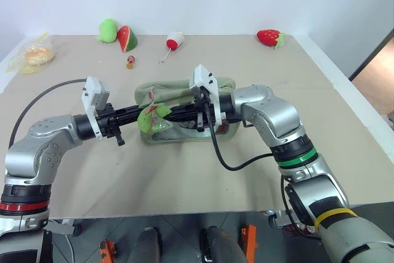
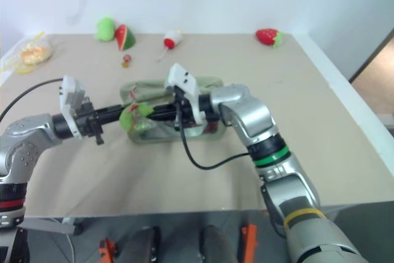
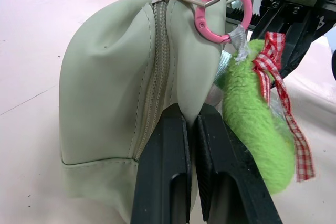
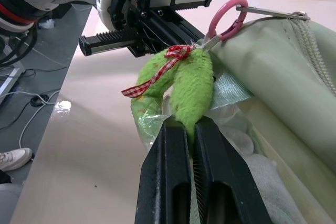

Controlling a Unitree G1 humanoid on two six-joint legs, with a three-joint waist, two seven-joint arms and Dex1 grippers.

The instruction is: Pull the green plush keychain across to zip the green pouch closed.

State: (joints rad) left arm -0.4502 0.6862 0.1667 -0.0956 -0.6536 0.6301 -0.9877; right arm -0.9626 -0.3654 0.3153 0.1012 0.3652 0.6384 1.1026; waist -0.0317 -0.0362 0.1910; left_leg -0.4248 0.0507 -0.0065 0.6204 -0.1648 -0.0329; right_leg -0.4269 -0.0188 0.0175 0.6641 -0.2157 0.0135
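The green pouch [image 1: 184, 88] lies in the middle of the table, its zipper [image 3: 157, 72] running over its top. My left gripper [image 3: 188, 115] is shut on the fabric at the pouch's left end. The green plush keychain [image 4: 192, 85], lime plush with a red checked ribbon, hangs from a pink ring [image 4: 227, 18] on the zipper pull at that same end. My right gripper [image 4: 189, 125] reaches in from the right over the pouch and is shut on the keychain's plush body. In the head views the two grippers meet at the keychain [image 1: 149, 119].
Along the table's far edge lie a green plush blob [image 1: 108, 30], a watermelon slice toy [image 1: 127, 38], a red-and-white toy [image 1: 174, 42] and a strawberry toy [image 1: 269, 37]. A plastic bag [image 1: 34, 55] sits at far left. A black cable [image 1: 225, 158] loops under my right wrist.
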